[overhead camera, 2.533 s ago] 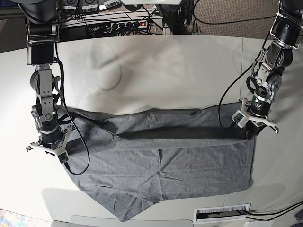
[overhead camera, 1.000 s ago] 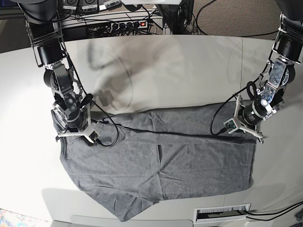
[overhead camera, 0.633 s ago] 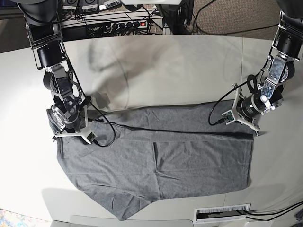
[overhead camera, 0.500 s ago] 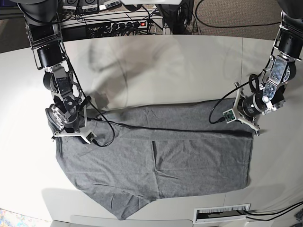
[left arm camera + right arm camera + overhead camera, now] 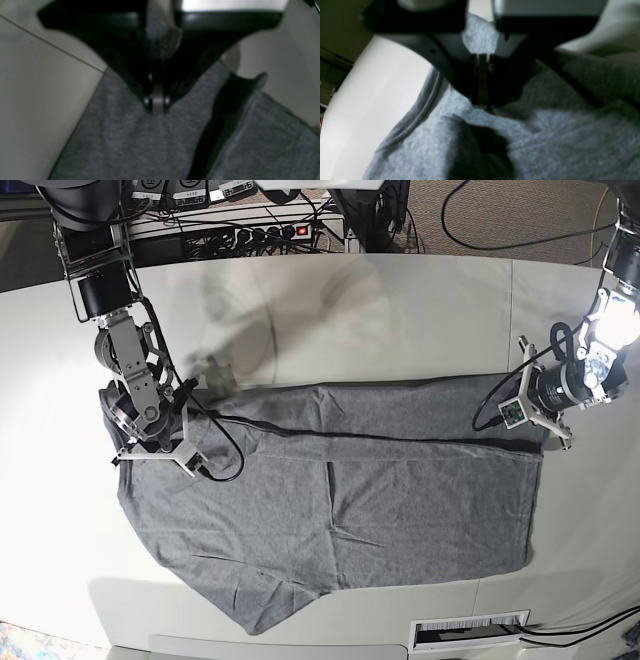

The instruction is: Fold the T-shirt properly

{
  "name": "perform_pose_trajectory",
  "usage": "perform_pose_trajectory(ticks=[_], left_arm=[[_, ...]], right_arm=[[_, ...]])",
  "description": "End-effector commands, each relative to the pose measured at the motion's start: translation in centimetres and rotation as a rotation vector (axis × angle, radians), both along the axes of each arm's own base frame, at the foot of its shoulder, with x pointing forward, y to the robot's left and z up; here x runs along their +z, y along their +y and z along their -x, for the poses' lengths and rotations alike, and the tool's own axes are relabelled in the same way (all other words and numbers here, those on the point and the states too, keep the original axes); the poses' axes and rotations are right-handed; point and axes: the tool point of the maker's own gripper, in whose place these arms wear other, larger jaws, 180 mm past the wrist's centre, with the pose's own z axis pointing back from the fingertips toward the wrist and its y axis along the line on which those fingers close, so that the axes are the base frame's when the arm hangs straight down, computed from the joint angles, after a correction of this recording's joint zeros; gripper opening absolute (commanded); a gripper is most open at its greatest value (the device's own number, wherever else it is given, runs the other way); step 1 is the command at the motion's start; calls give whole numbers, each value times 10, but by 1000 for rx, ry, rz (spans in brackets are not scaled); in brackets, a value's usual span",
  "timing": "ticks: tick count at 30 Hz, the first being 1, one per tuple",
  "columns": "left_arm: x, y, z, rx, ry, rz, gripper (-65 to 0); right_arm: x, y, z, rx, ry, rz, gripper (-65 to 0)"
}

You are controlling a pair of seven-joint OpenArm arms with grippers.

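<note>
The heather-grey T-shirt (image 5: 340, 490) lies spread wide across the white table (image 5: 330, 320), its far edge pulled into a straight fold line. My left gripper (image 5: 543, 438) is shut on the shirt's right far corner; in the left wrist view the shut fingertips (image 5: 157, 105) pinch grey cloth (image 5: 125, 140). My right gripper (image 5: 150, 457) is shut on the shirt's left far corner; in the right wrist view the shut fingertips (image 5: 482, 100) pinch the cloth (image 5: 545, 150) beside a hem seam (image 5: 420, 117). A sleeve pokes out at the near left (image 5: 250, 615).
A power strip and cables (image 5: 260, 230) lie behind the table's far edge. A white vent plate (image 5: 470, 632) sits at the near edge. A table seam (image 5: 513, 310) runs down the right side.
Both grippers have moved away from the near edge and apart, dragging the shirt's folded edge farther up the table and stretching it flatter and wider. Both stay shut on the cloth.
</note>
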Motion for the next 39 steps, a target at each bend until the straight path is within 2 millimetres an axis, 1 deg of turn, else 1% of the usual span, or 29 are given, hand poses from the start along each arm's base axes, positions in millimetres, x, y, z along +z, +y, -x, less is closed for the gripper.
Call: perform_pose_trajectory(ticks=[1,6,10,14,19,23,30,33,36,39], left_arm=[[-17,18,23,-22,86,-99,-650],[-30,16,55,-47,143,-100,-650],[-29,19,75,-88,163,-122,-650],[-20,27,86,-136,162,-166,-650],[-14,36,96,-169,172,-211,-650],[-16,40,102,-167,189,-225,-650],[-29,40,137,-183,267,-221,-650],[-30,37,151,-207,287,-222,-650],[-28,35,164,-238,304,-227,-650],[-28,39,176,-278,314,-265,-650]], right_arm=[[4,-1,0,1,3,-10,-650],[-13,2,27,12,56,-2,-650],[-17,11,42,36,70,-5,-650],[-19,18,55,52,81,-7,-650],[-24,21,70,58,107,-2,-650],[-27,16,87,63,138,21,-650],[-30,-5,126,97,196,82,-650],[-33,-11,141,105,227,101,-650],[-36,-11,155,112,254,106,-650],[-39,-7,167,125,272,99,-650]])
